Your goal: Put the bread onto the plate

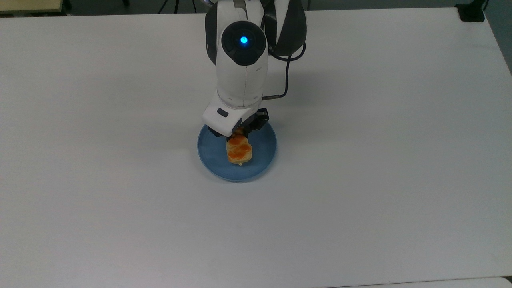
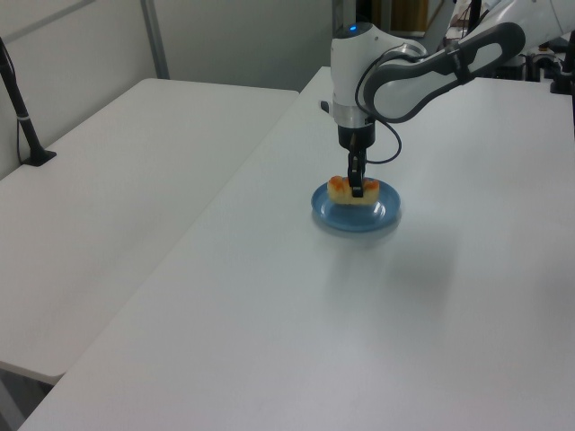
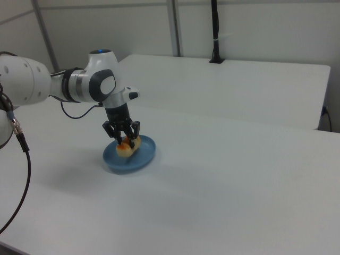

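Observation:
The tan bread point(image 1: 240, 151) with its orange-glazed bumps sits low inside the blue plate point(image 1: 262, 149), near its middle, its long side pointing toward the table's near edge in the top view. My gripper point(image 1: 239, 138) reaches straight down and is opening on the bread's far end. In the left view a dark finger point(image 2: 358, 184) crosses the bread point(image 2: 340, 189) above the plate point(image 2: 382, 214). In the right view my gripper point(image 3: 126, 141) straddles the bread point(image 3: 126, 150) over the plate point(image 3: 144, 155). Whether the loaf touches the plate floor I cannot tell.
The white table point(image 1: 380, 180) stretches wide around the plate. A black cable point(image 1: 286, 76) loops off the wrist. A black clamp point(image 1: 471, 12) sits at the top view's far right corner. A second table with a black post point(image 2: 22, 117) stands at the left view's left.

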